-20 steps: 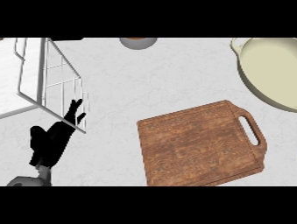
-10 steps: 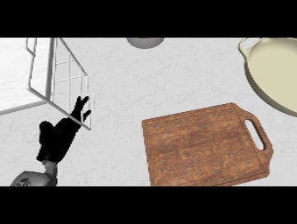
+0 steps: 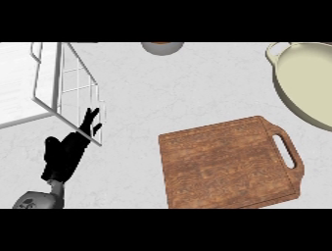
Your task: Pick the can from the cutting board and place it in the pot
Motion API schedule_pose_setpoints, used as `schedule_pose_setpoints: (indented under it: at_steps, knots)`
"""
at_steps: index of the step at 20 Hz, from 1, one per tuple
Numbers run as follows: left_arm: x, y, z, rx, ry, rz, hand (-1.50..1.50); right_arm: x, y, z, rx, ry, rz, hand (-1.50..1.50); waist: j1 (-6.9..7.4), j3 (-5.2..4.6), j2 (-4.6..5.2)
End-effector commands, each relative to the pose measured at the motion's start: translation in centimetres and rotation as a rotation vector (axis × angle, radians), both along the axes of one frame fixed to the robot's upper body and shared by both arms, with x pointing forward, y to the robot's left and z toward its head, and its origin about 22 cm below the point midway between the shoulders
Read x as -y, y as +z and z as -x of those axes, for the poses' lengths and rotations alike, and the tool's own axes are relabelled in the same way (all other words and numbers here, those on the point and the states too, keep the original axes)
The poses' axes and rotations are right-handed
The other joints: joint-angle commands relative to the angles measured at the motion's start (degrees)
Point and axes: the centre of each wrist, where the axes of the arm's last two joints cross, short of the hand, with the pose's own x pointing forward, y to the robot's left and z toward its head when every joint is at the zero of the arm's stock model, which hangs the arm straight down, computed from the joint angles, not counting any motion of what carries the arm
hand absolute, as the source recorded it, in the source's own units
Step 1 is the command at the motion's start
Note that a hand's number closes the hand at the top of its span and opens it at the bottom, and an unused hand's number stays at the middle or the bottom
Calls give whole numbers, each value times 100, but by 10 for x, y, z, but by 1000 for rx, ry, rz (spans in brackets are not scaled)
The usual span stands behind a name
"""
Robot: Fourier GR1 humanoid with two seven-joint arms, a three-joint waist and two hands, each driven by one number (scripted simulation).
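Note:
A brown wooden cutting board [image 3: 226,164] with a handle slot at its right lies on the counter at lower centre-right, its top bare. No can shows on it. The cream pot [image 3: 320,86] with a side handle sits at the upper right, its inside bare. My left hand [image 3: 67,149] rests at the lower left, fingers straight and pointing up beside the wire rack, holding nothing. The right hand is out of view.
A white wire dish rack [image 3: 60,88] stands at the upper left, close to my left hand's fingertips. A small grey round object [image 3: 161,46] is cut off by the top edge. White marble counter [image 3: 168,98] lies between rack, board and pot.
The view has shifted: board and pot sit a little further right and lower in the picture, the rack further right and slightly higher. The dark shape at the right edge a second ago is gone. Left hand keeps its pose.

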Motion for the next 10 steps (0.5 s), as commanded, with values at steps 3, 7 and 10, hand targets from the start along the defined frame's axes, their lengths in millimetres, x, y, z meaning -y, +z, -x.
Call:
schedule_pose_setpoints:
  at_steps: [3, 7, 10]
  knots:
    - [10, -11, 1, -84, -42, 20, 0, -8, 57, -48, -39, -29, 117, 150, 2, -39, 46]
    - [-7, -5, -9, -83, -31, 12, 0, -34, 95, -94, -66, -20, 146, 150, 39, -44, 56]
    - [4, -19, -5, -78, -20, 16, 0, -50, 97, -113, -152, 15, 187, 150, 28, -43, 59]
